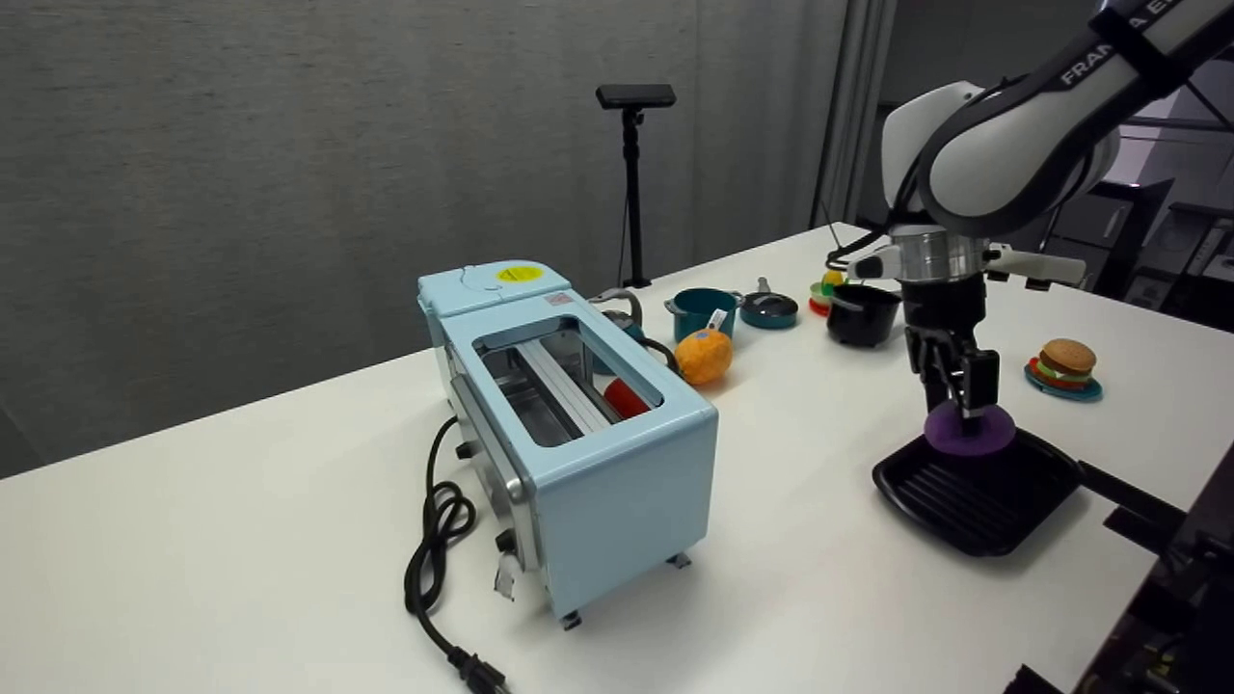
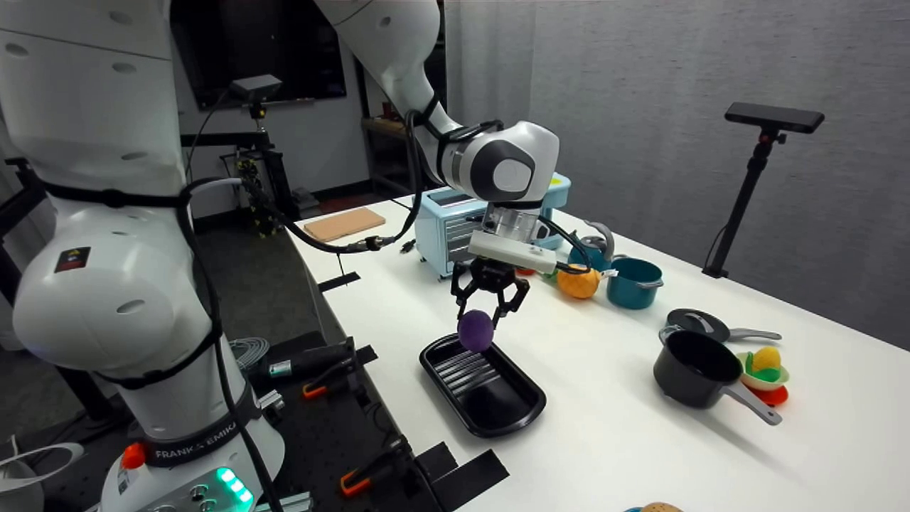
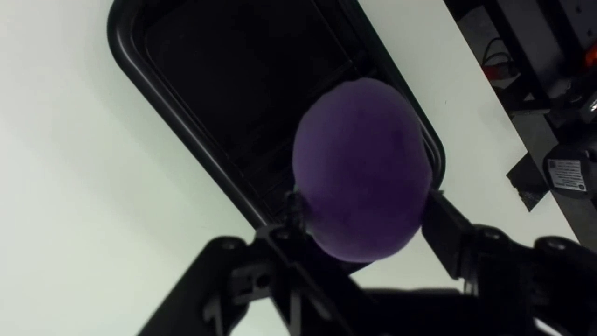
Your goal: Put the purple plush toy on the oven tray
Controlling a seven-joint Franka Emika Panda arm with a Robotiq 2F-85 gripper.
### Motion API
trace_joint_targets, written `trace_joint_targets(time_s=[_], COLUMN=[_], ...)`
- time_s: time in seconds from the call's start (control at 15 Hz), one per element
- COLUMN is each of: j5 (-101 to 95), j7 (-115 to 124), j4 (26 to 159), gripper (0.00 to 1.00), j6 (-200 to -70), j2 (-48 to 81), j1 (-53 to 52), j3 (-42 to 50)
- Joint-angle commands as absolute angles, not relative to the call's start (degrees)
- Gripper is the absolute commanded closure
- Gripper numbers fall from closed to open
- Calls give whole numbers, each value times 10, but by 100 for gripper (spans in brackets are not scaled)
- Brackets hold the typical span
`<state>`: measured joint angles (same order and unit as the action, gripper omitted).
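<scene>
Robotiq gripper (image 2: 478,318): clamping purple plush toy (image 3: 363,168) | over far end of oven tray (image 2: 501,405) | next: likely lower, release

Low in the frame the gripper (image 3: 365,205) pinches the purple plush toy (image 3: 361,163), right of centre, seemingly above the oven tray (image 3: 238,70) at upper centre.

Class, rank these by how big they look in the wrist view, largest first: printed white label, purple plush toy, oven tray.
1. oven tray, though cropped at the top
2. purple plush toy, held nearer the camera
3. printed white label
</scene>
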<state>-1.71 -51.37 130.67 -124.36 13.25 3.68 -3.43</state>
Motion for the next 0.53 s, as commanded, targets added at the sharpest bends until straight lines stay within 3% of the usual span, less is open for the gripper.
trace_joint_targets(time_s=[0.0, 0.47], j5=[-28, -16], j7=[-507, -514], j4=[1339, 1325], gripper=[2, 0], j6=[-1258, -1251], j2=[97, 106], j1=[35, 33], j3=[-27, -27])
